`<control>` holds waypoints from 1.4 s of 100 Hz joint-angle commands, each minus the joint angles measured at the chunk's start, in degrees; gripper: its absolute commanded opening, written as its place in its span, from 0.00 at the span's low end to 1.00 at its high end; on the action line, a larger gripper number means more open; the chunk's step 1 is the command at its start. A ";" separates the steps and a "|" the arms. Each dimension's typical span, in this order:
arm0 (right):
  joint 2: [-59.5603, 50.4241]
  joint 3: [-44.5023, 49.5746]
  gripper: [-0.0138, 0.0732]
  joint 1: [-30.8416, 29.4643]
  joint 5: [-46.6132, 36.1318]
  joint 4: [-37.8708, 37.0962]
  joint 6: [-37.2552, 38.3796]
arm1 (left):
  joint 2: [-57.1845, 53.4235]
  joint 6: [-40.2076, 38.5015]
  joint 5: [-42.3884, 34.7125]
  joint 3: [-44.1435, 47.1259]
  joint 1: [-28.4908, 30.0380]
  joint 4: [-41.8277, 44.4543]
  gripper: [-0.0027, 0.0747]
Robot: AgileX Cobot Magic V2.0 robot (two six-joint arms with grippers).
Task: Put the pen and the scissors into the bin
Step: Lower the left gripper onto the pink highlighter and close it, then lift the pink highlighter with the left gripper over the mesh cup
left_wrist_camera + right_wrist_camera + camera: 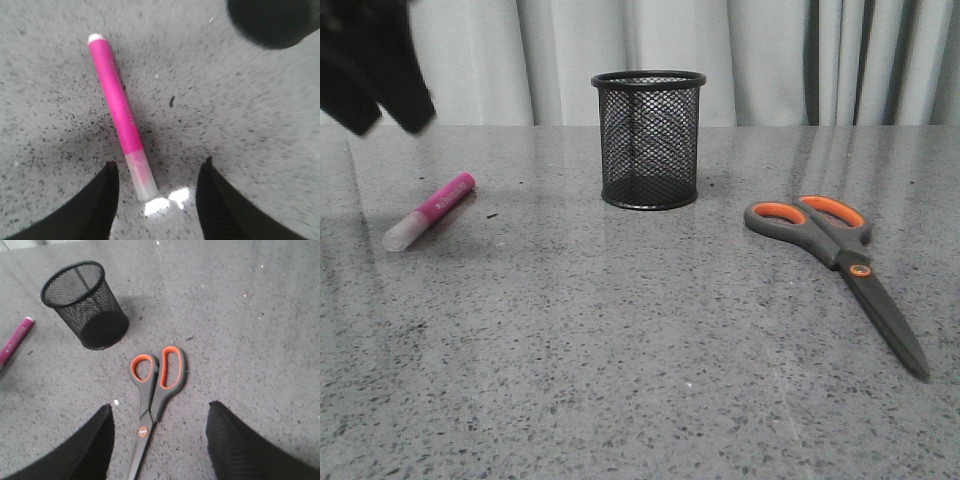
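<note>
While both arms hang above the table (pixel 620 340), I log: left gripper (pixel 157 175) part open over the pen (pixel 117 112), which lies flat left of the bin (pixel 649 140); right gripper (pixel 160 415) part open over the scissors (pixel 154 390), closed and flat, right of the upright bin.

The left gripper (pixel 157 200) shows two black fingers (pixel 95 210), broad at the base and tapering to blunt, pointed tips, with a matte, faintly textured finish. The right gripper (pixel 160 445) has the same black jaws, its fingers (pixel 240 445) carrying a fine woven or ribbed grain. In the front view the left arm (pixel 370 60) appears as a blurred black mass.
</note>
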 commanded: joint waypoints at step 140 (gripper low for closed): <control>0.12 -1.98 0.59 0.04 0.07 0.44 -0.50 | 0.46 -3.30 -50.66 -4.93 -2.16 -6.08 0.01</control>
